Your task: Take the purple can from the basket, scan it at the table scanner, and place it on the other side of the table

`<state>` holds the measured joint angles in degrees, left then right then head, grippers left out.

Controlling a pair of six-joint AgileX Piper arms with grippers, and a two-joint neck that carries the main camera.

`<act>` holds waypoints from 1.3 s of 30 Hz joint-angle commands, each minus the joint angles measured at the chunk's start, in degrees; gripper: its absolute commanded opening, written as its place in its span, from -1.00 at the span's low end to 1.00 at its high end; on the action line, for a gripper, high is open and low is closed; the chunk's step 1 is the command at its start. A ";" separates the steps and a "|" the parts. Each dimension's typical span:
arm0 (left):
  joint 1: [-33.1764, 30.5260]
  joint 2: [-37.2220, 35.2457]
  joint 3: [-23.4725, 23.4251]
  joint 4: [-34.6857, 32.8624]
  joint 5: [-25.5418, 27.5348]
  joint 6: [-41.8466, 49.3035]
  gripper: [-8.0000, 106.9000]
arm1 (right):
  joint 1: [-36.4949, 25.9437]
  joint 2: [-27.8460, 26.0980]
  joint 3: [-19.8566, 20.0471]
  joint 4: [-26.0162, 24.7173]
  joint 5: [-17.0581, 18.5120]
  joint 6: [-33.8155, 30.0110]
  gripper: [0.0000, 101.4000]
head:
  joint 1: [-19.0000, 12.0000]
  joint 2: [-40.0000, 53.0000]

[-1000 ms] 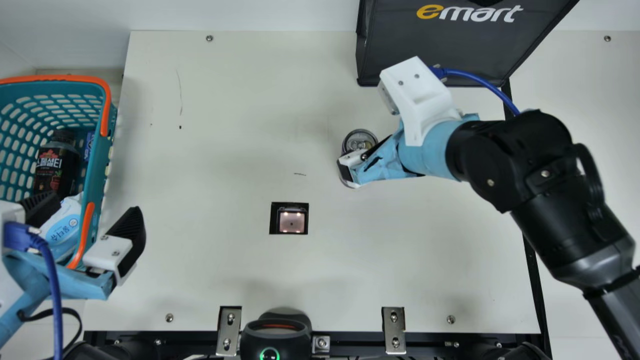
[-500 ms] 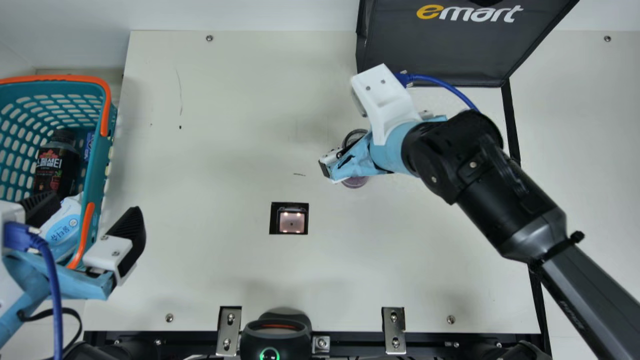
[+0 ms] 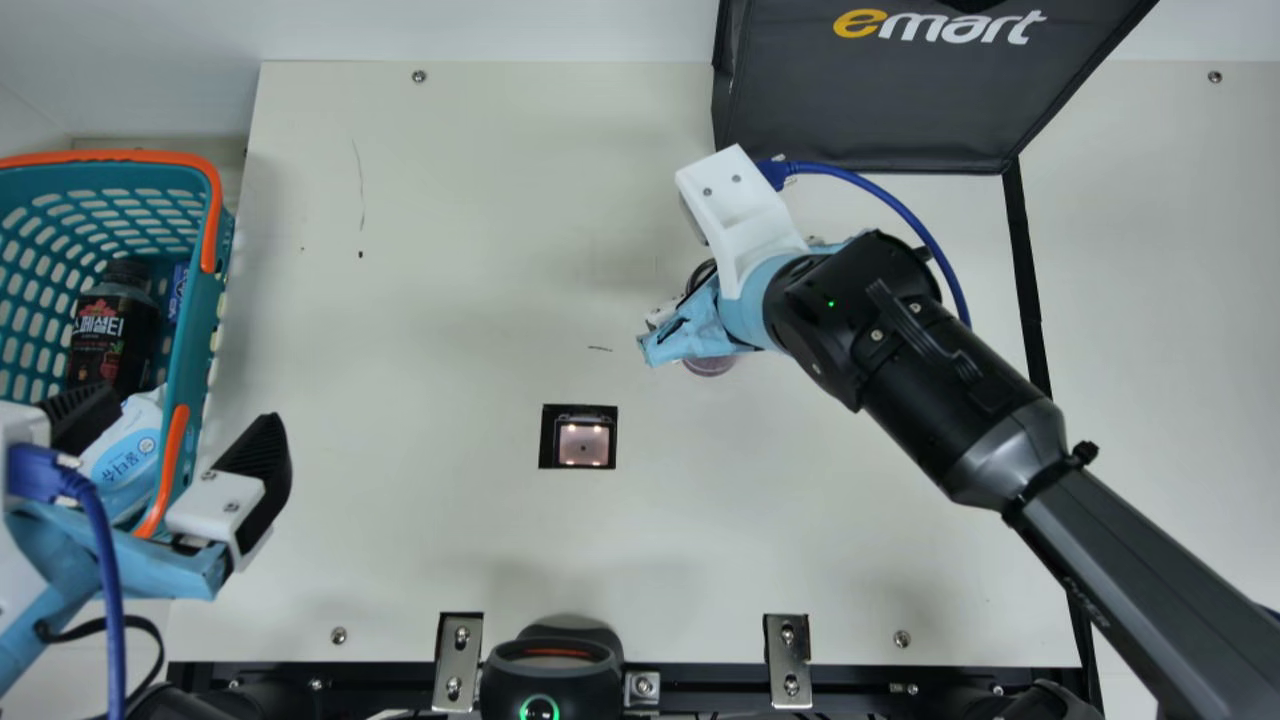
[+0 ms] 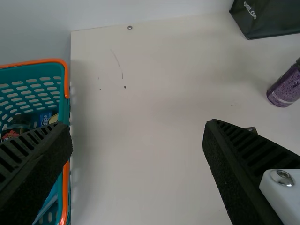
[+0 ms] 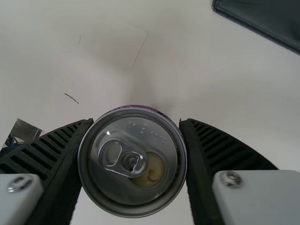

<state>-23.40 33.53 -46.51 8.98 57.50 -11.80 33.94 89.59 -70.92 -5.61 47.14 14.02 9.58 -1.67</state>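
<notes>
Clearly, print shows on the black bag in white with some orange, and on the label of a dark bottle standing in the teal basket. Beside that bottle are a blue-printed pack and, nearer the basket's orange handle, a white-and-blue pouch. The purple can is upright, long axis roughly vertical, pull-tab lid up, to the right of the table scanner in the main view and well apart from it; whether its base touches the table, I cannot tell. The right gripper clasps it from both sides, parted by the can's width, while the left gripper is spread wide and empty at the basket's edge.
</notes>
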 commanded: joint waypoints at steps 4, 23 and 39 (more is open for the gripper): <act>0.00 0.00 0.00 0.00 0.00 0.00 0.71 | 0.57 0.01 -1.10 -1.18 1.02 0.57 -0.84 | -1.66 0.09; 0.00 0.00 0.00 0.00 0.00 0.00 0.71 | -4.17 -0.04 -15.16 1.92 12.67 -1.78 -1.00 | -1.66 -11.92; 0.00 0.00 0.00 0.00 0.00 0.00 0.71 | -32.92 -0.13 -16.56 6.66 12.25 -11.85 -1.00 | -1.66 -19.91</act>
<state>-23.40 33.53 -46.51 8.98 57.50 -11.80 6.69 89.24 -87.40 0.67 59.77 2.94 9.58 -21.45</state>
